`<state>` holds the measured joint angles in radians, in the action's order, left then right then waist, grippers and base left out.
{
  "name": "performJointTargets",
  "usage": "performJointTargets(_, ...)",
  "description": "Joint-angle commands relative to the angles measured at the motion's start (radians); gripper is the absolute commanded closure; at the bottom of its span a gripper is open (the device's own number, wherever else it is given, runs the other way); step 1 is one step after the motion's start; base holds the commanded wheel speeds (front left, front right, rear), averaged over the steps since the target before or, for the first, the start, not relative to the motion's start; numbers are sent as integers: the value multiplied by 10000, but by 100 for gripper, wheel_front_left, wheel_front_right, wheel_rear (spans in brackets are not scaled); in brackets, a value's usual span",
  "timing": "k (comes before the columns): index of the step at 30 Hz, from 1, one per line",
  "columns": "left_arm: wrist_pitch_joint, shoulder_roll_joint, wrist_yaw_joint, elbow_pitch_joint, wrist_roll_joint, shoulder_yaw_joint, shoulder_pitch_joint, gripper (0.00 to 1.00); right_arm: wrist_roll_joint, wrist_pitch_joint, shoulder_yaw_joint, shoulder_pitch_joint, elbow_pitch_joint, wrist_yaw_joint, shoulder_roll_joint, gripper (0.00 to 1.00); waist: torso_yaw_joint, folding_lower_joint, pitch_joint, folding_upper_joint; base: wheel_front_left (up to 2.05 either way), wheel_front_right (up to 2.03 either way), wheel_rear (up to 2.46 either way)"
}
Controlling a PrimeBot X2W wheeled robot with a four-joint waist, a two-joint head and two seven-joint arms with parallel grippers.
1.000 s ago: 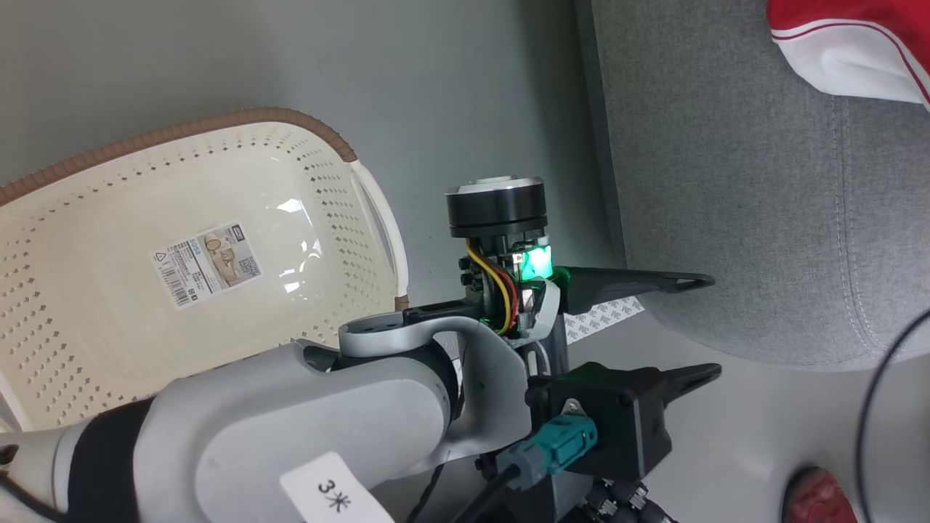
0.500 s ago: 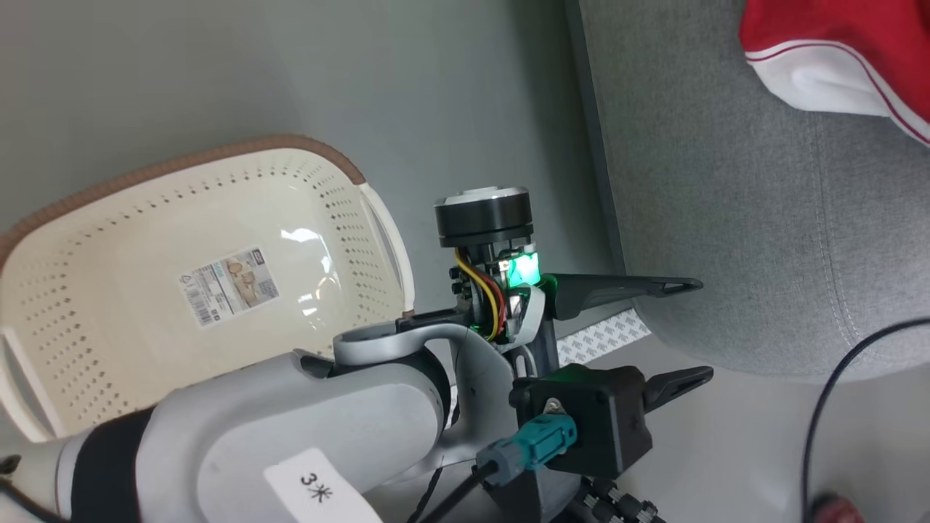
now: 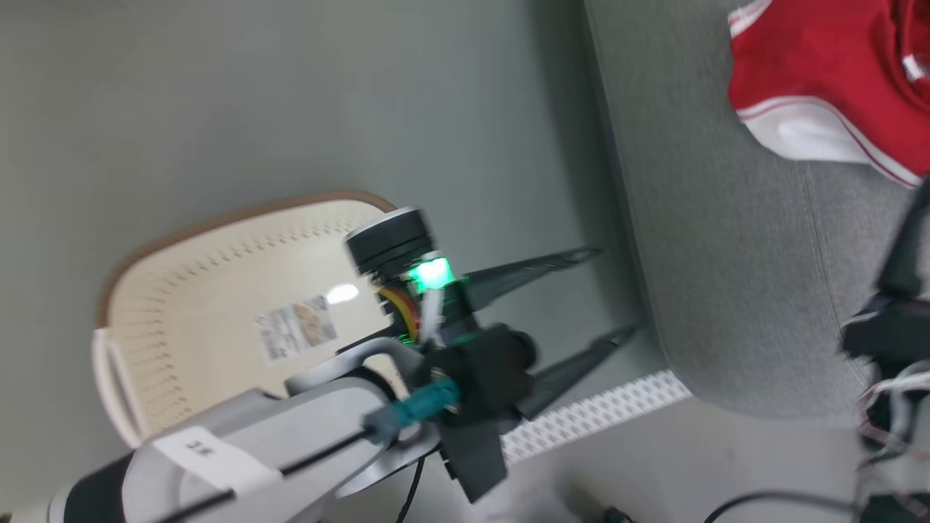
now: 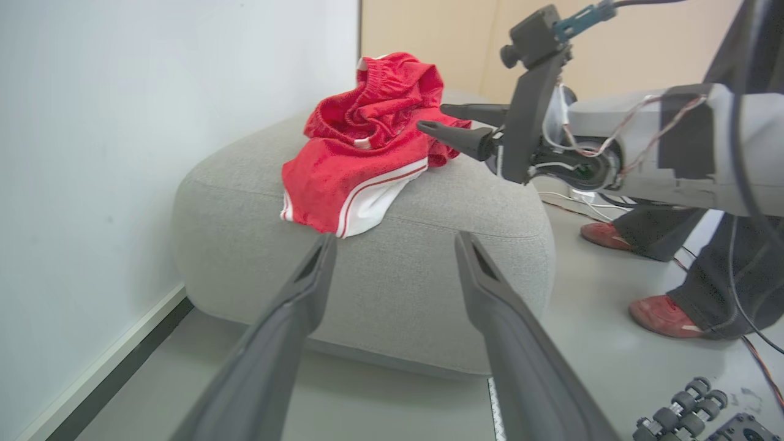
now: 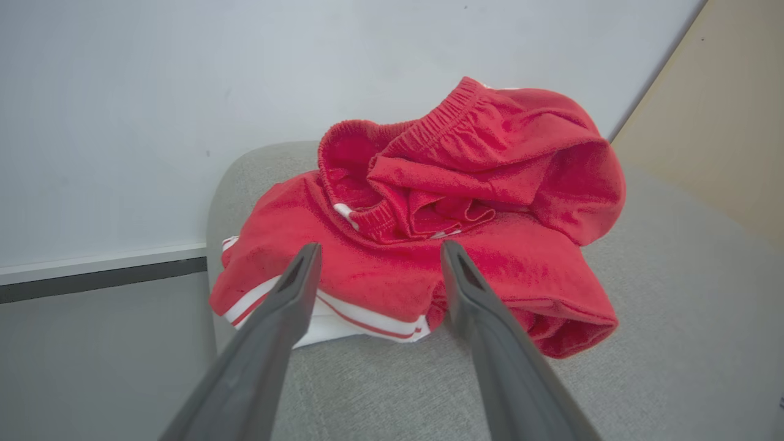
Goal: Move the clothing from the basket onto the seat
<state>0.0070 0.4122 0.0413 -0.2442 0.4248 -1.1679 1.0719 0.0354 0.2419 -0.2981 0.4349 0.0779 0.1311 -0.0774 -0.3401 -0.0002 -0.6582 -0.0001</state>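
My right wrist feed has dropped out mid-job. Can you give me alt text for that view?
A heap of red clothing with a white striped band lies on the grey seat, with a white wall behind. The right gripper points at the heap, its two dark fingers open and holding nothing.
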Motion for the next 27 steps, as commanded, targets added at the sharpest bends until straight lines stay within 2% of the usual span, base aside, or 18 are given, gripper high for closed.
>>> performJointTargets(1,-264,72,170,116,146,110,-390,0,6,-88,352,-379,-280,-7,63,0,1002,2,1184,1,0,0,0)
performJointTargets(6,-1221,263,985,783,757,667,-1546,0,-207,-231,1773,-1383,-843,-7,167,0,1884,2,2258,1,0,0,0)
performJointTargets(10,-1885,391,1573,1313,1427,1149,-2549,0,-315,-23,2596,-1766,-719,-7,-218,0,2577,2,3062,1,0,0,0)
performJointTargets(11,-1885,391,1573,1313,1427,1149,-2549,0,-315,-23,2596,-1766,-719,-7,-218,0,2577,2,3062,1,0,0,0)
performJointTargets(15,-2339,478,2100,1780,1945,1673,-3449,0,-647,145,3487,-2036,-459,-7,-494,0,3123,2,3787,1,0,0,0)
performJointTargets(21,-2684,459,3427,2246,2111,2816,-4887,0,-1458,229,4448,-2353,69,-7,-662,0,3694,2,4853,1,0,0,0)
performJointTargets(27,-2717,378,4201,2265,2280,4199,-6677,0,-2115,231,5285,-2877,129,-7,-863,0,4070,2,5997,1,0,0,0)
